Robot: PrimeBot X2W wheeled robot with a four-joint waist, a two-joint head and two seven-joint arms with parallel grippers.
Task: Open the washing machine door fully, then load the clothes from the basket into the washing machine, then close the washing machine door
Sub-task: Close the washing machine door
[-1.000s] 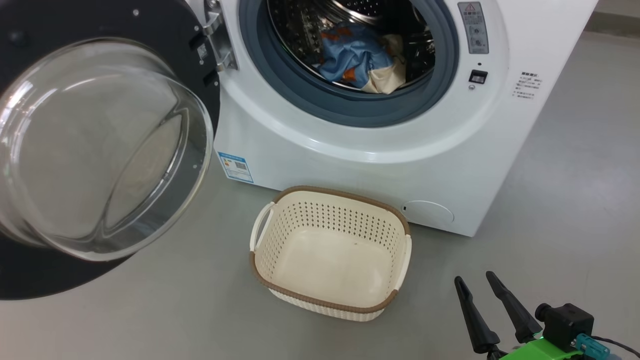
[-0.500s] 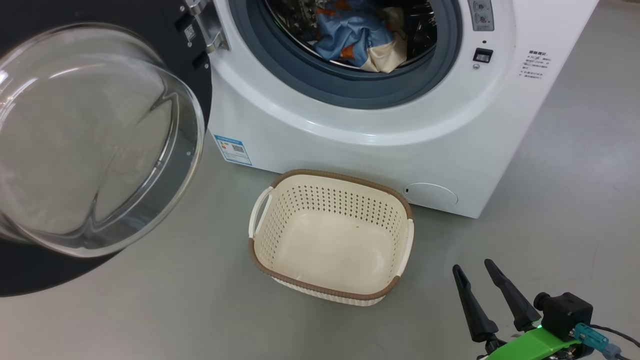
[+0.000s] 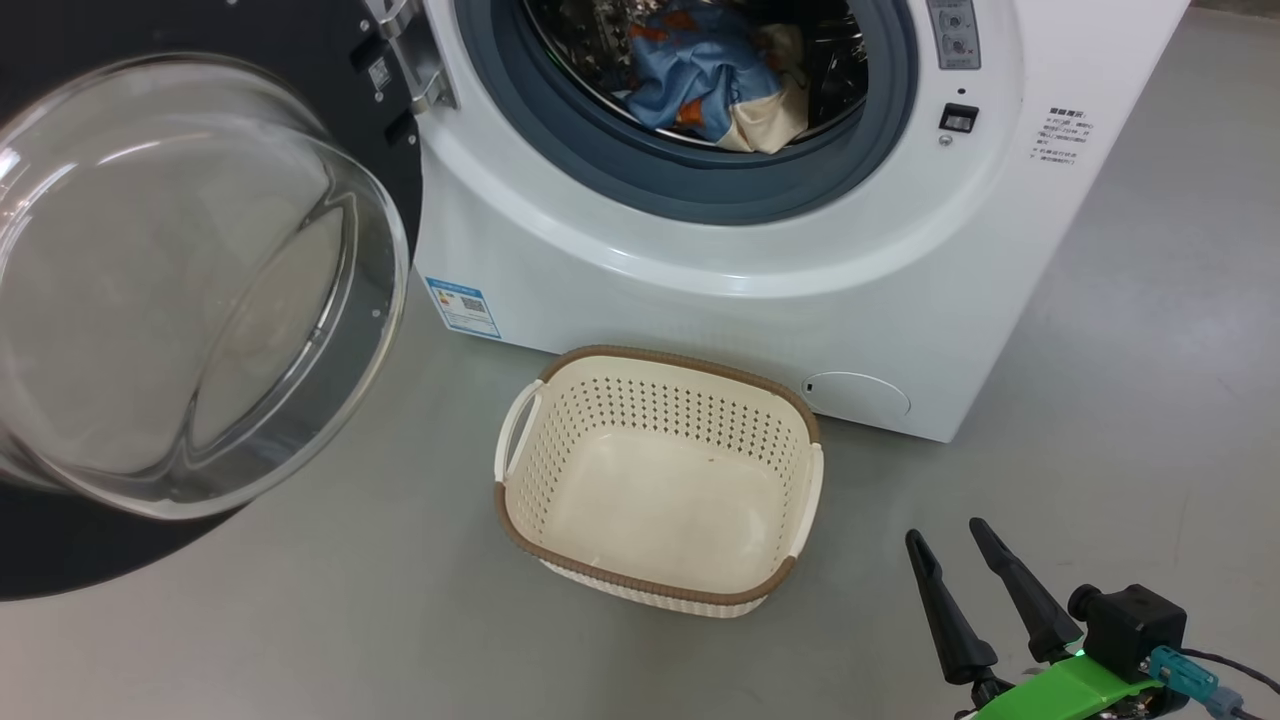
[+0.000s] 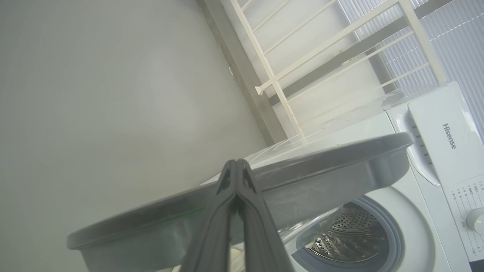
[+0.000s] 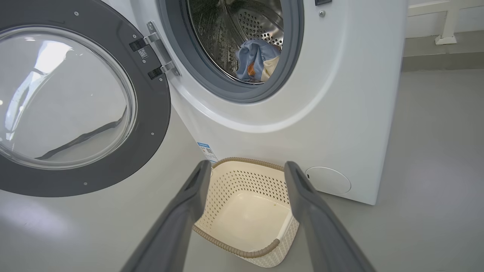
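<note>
The washing machine point(image 3: 700, 290) stands with its door point(image 3: 60, 550) swung wide to the left, glass bowl facing me. The clothes point(image 3: 710, 85), blue fabric with orange print and a cream part, lie inside the steel drum; the right wrist view shows the clothes point(image 5: 255, 60) too. On the floor in front sits the basket point(image 3: 680, 362), with nothing in it. My right gripper point(image 3: 945, 533) hovers open at the lower right, right of the basket point(image 5: 234, 247). In the left wrist view my left gripper point(image 4: 236, 163) is shut, tips at the door's dark rim point(image 4: 321, 170); whether they touch it I cannot tell.
Grey floor stretches around the machine. A round service flap point(image 3: 855, 395) sits low on the machine's front, and a blue label point(image 3: 462, 307) near its lower left corner. A white railing point(image 4: 340, 37) runs along the wall beyond the machine.
The head view has shifted, so machine and basket sit a little higher in the picture than a second ago. Door, basket, clothes and right gripper keep their places relative to one another.
</note>
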